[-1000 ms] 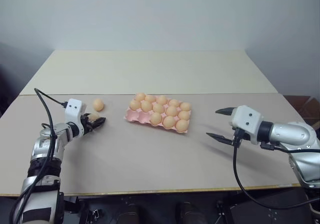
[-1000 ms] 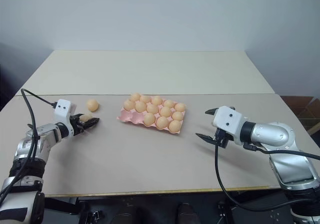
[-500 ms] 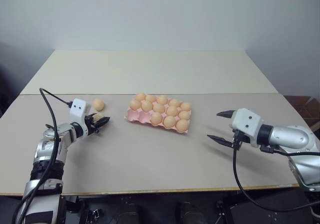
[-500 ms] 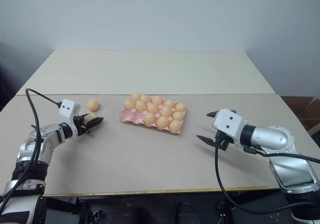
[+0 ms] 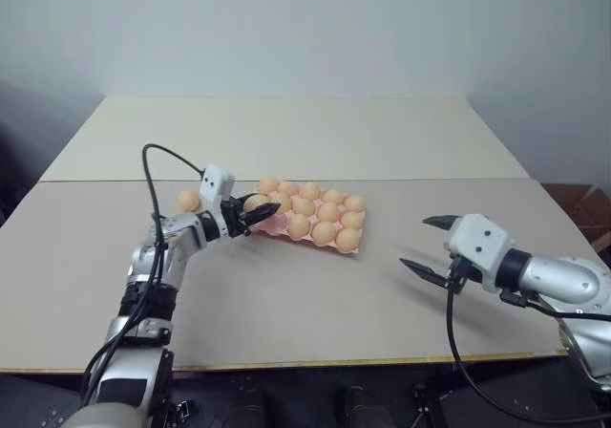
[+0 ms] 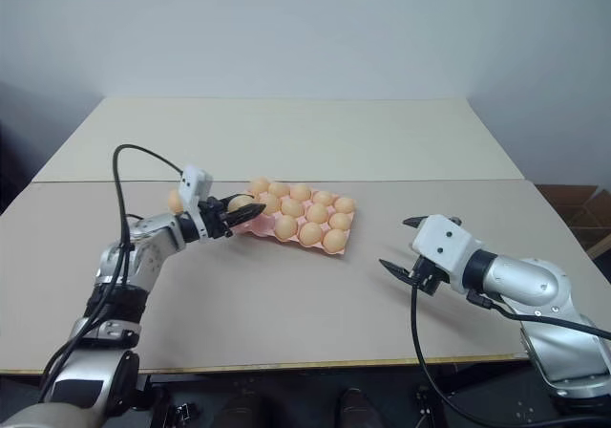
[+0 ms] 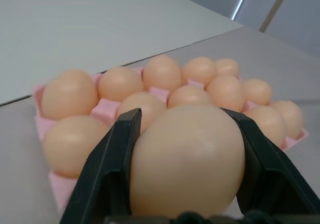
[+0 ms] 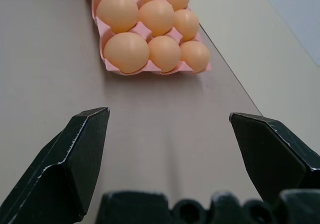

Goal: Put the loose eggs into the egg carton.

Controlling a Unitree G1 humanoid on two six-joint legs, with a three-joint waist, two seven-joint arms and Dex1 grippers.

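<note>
Eggs fill nearly every cup of the pale pink egg carton (image 5: 286, 225), which sits mid-table. The left gripper (image 5: 253, 210) reaches level toward the carton's near-left corner, its fingers clamped on one egg (image 7: 187, 159). Another loose egg (image 5: 188, 201) lies on the table (image 5: 305, 294) behind that wrist. The right gripper (image 5: 428, 245) hovers well apart from the carton, jaws spread wide and empty, with bare tabletop between them.

The left gripper (image 5: 250, 212) is reaching level toward the right, its fingers clamping an egg (image 7: 187, 159). The right gripper (image 5: 427, 245) is hanging wide open, pointing left.
</note>
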